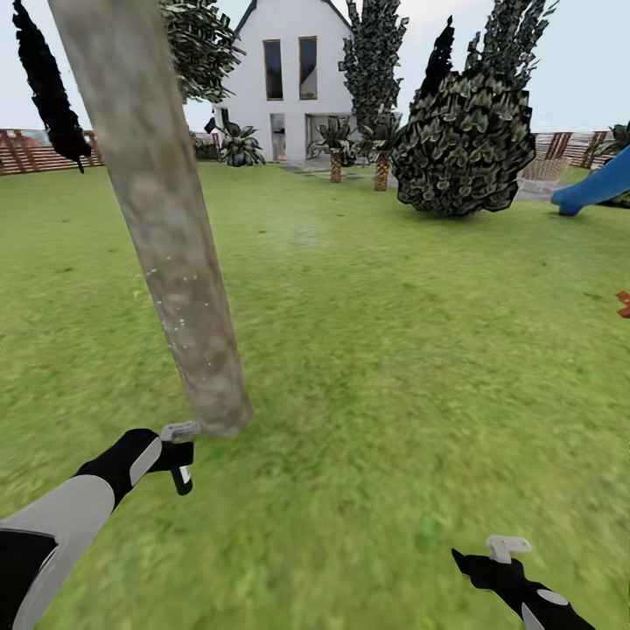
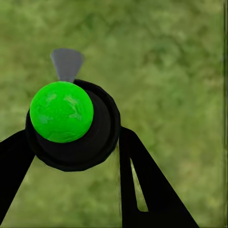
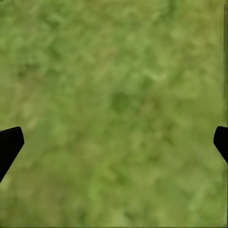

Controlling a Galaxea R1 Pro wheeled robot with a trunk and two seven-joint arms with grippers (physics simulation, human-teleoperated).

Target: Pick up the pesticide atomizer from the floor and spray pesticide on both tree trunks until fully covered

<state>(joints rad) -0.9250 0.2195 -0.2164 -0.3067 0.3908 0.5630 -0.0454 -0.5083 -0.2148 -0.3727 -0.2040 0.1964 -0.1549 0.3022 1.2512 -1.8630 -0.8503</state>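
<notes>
The thick, mottled grey-brown tree trunk [image 1: 166, 236] leans up from the lawn [image 1: 394, 350] and serves as the landmark here; fine pale specks of pesticide [image 1: 188, 328] dot its lower half. Just beside the trunk's base, the left gripper [image 1: 179, 459] holds the pesticide atomizer [image 1: 181, 446], with the dark bottle body hanging below the gripper. In the left wrist view the gripper's 2 black fingers [image 2: 147, 185] are closed against either side of the atomizer [image 2: 71, 126], seen end-on with its bright green spot and grey nozzle over the grass. Well to the right of the trunk, low over the lawn, the right gripper [image 1: 490, 560] holds nothing; in the right wrist view its 2 fingertips [image 3: 9, 142] stand wide apart over bare grass [image 3: 114, 104]. Far behind the trunk stand a white house [image 1: 289, 79], a large dark-leaved bush [image 1: 464, 144], short palms [image 1: 337, 144] and a brown slatted fence [image 1: 35, 150]. A blue slide [image 1: 599, 188] lies far to the trunk's right.
</notes>
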